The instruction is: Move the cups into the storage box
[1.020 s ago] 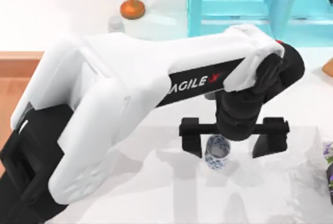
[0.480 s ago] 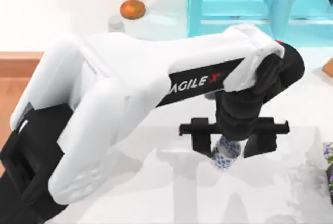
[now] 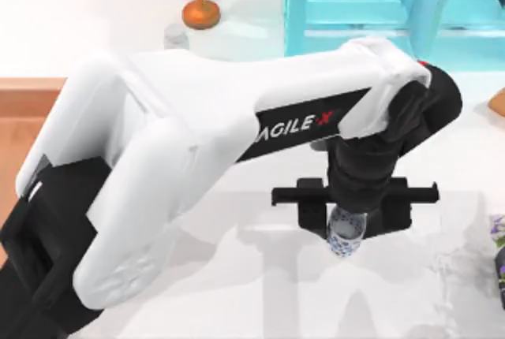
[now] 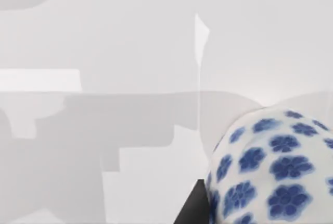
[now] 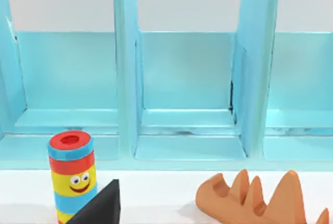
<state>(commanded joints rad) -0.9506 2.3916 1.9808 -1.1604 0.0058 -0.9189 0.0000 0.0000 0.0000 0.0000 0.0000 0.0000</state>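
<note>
From above, the left arm (image 3: 197, 158), a bulky white shell with black joints, reaches across the pale table (image 3: 237, 292) toward its right half. Its black left gripper (image 3: 352, 214) points down with both fingers pressed against the sides of the patterned cup (image 3: 346, 236), clenched on it. The cup is white with blue flowers, and it peeks out just below the wrist, between the fingers. A wooden corner (image 3: 24, 118) of light brown shows at the table's left edge, partly hidden by the arm. At the back stand turquoise shelves (image 3: 371, 8), a small grey-white bottle (image 3: 175, 36) and an orange stand (image 3: 200, 13).

The left wrist camera gives what the top view hides: the cup's (image 4: 276, 166) rounded glossy wall up close, dotted with blue flower prints, with one dark finger (image 4: 192, 208) edging in beside it. Behind it lies the smooth white table (image 4: 104, 52) crossed by grey shadows.

The right wrist camera looks at the shelves' (image 5: 187, 78) open compartments, smooth and painted. In front stand a cylinder (image 5: 72, 174) banded red, yellow and blue with a smiling face, and an orange ridged piece (image 5: 255, 198). A black fingertip of the right gripper (image 5: 99, 206) juts in; whether it is open, I cannot tell.
</note>
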